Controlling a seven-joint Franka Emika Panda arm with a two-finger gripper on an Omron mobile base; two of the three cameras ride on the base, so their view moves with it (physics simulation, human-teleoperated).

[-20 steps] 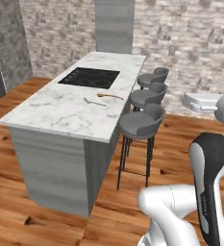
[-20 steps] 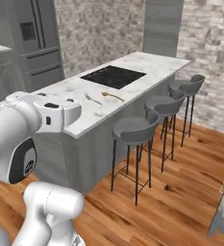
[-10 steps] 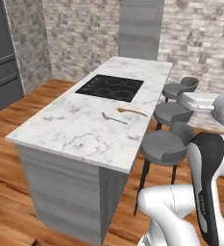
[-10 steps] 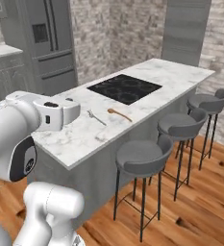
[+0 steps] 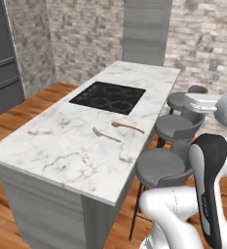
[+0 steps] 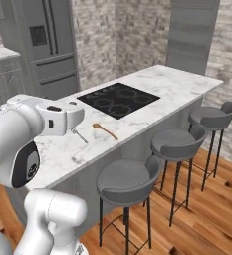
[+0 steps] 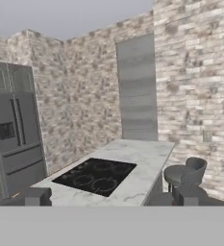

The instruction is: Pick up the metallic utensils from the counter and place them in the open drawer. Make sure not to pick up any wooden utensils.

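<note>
A silver fork (image 5: 106,134) lies on the white marble tabletop (image 5: 61,146), near the stool-side edge and a little in front of the black cooktop (image 5: 108,97). Just beyond it, not touching, lies the wooden spoon (image 5: 127,127), its bowl toward the middle of the tabletop and its handle pointing to the edge. From the right base view the same pair shows: the silver fork (image 6: 79,135) partly behind the robot's arm, the wooden spoon (image 6: 104,130) beside it, both between the cooktop (image 6: 118,98) and the near end of the slab. Three grey stools (image 6: 127,179) stand in a row along the tabletop's long side. A grey fridge (image 6: 48,45) stands against the stone wall past the far side. The fingers (image 7: 108,197) are spread wide with nothing between them, held high and well away from the fork and spoon, facing the cooktop and the wall behind.
</note>
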